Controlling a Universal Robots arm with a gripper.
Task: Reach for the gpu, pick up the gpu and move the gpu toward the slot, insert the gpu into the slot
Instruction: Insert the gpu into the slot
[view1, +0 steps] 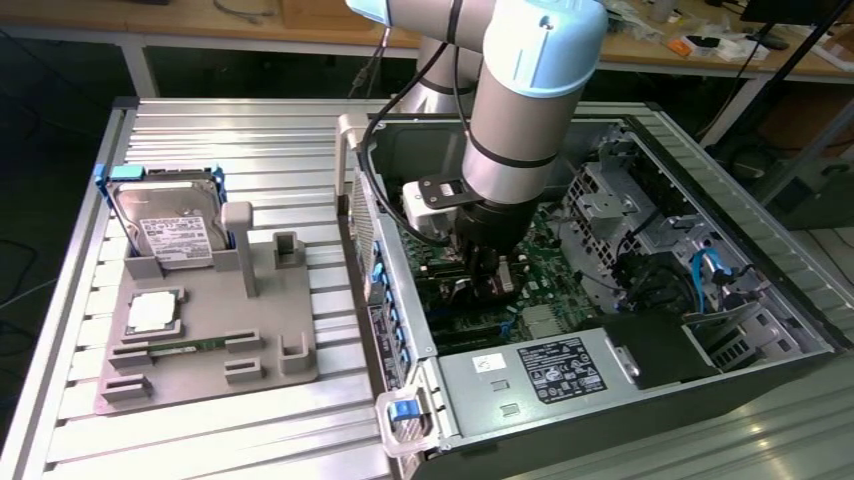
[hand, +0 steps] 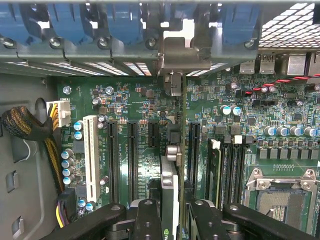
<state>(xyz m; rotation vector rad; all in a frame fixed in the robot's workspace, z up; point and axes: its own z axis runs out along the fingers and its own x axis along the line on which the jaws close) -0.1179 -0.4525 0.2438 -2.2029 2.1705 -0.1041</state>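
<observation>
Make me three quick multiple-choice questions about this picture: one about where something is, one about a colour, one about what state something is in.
1. Where is the silver labelled hard drive?
A. inside the computer case
B. on the grey holder outside the case
C. on the floor

2. What colour is the lone pale expansion strip on the green motherboard?
A. white
B. red
C. yellow

3. What are the gripper's jaws doing?
A. hanging empty
B. clamping the thin dark graphics card seen edge-on
C. holding a cable

Answers: 1 B, it leans on the holder beside the case. 2 A, white among black strips. 3 B, the card sits between them.
</observation>
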